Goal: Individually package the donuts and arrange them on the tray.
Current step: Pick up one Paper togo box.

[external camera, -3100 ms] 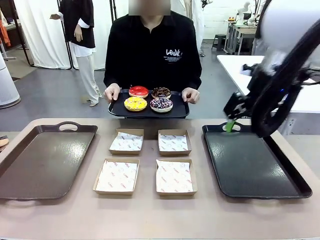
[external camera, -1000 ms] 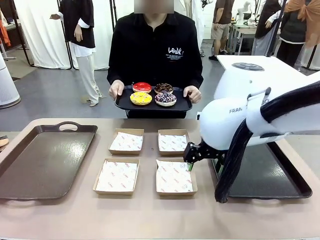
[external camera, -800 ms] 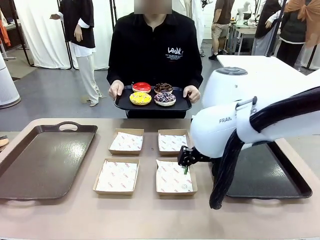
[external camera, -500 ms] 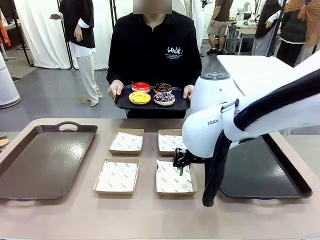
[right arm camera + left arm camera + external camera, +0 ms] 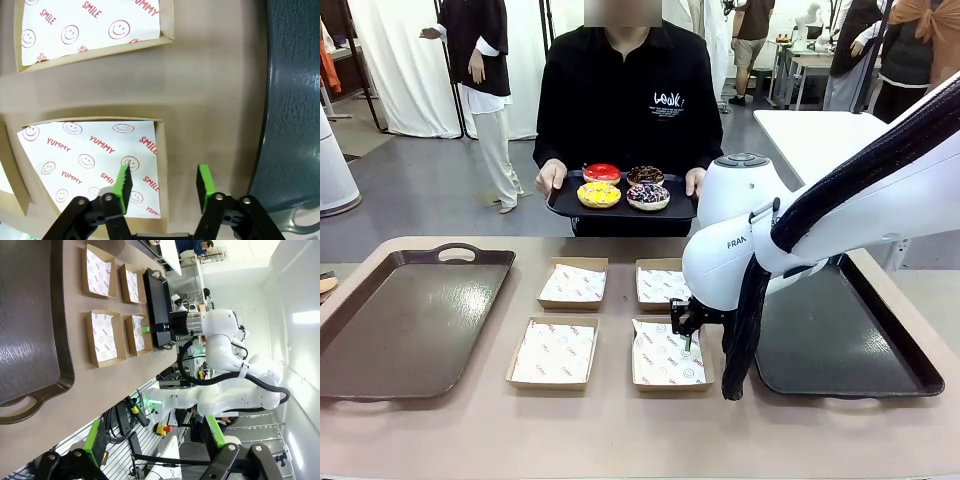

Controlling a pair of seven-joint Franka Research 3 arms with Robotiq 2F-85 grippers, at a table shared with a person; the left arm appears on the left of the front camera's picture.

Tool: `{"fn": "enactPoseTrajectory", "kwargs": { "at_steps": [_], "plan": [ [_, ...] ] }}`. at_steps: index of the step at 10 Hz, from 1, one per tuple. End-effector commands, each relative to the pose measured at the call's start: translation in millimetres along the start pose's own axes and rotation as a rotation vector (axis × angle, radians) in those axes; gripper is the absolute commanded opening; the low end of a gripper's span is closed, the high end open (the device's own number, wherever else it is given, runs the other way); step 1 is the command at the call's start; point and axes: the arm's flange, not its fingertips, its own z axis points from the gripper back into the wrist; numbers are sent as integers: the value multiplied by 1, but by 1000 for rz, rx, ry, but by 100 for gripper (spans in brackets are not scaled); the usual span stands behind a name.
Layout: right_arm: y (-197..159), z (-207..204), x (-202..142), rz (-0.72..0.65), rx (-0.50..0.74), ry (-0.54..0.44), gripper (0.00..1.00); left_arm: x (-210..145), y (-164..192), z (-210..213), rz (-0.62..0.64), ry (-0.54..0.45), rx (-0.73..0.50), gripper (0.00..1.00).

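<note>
Across the table a person holds a small black tray [image 5: 560,205] bearing four donuts: red [image 5: 601,172], chocolate brown [image 5: 645,176], yellow [image 5: 599,194] and dark with pale sprinkles [image 5: 648,196]. My right gripper [image 5: 688,335] hangs low over the right edge of the near right cardboard box [image 5: 665,355]. In the right wrist view this gripper [image 5: 163,182] is open, its green pads [image 5: 122,182] straddling the right wall of the box [image 5: 90,160]. My left gripper [image 5: 155,435] is open and holds nothing, high off to the side of the table.
Four paper-lined boxes sit mid-table: far left [image 5: 573,283], far right [image 5: 663,285], near left [image 5: 553,352] and the near right one. A brown tray [image 5: 410,320] lies at the left, a black tray [image 5: 840,340] at the right under my right arm.
My right arm has swung left from above the black tray and come down over the near right box. The person has kept holding the donut tray, shifting it slightly.
</note>
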Motion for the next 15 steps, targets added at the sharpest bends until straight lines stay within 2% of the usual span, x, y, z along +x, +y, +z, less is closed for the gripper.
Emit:
{"fn": "enactPoseTrajectory", "kwargs": {
  "at_steps": [1,2,3,4,9,11,13,15],
  "plan": [
    [9,-3,3,-5,-16,-19,0,0,-1,1,-9,-7,-18,100],
    [9,-2,2,-8,-13,-20,0,0,-1,1,-9,-7,-18,100],
    [8,0,1,-12,-8,-27,4,0,-1,1,-9,-7,-18,100],
    [8,3,-2,-18,0,-40,0,0,-1,1,-9,-7,-18,100],
    [7,17,-10,-56,43,-56,0,0,-1,1,-9,-7,-18,100],
    [13,50,-30,4,37,-27,0,0,-1,1,-9,-7,-18,100],
    [20,108,-48,67,14,-91,0,0,-1,1,-9,-7,-18,100],
    [24,151,-38,75,-5,-99,0,0,-1,1,-9,-7,-18,100]
  ]
}}
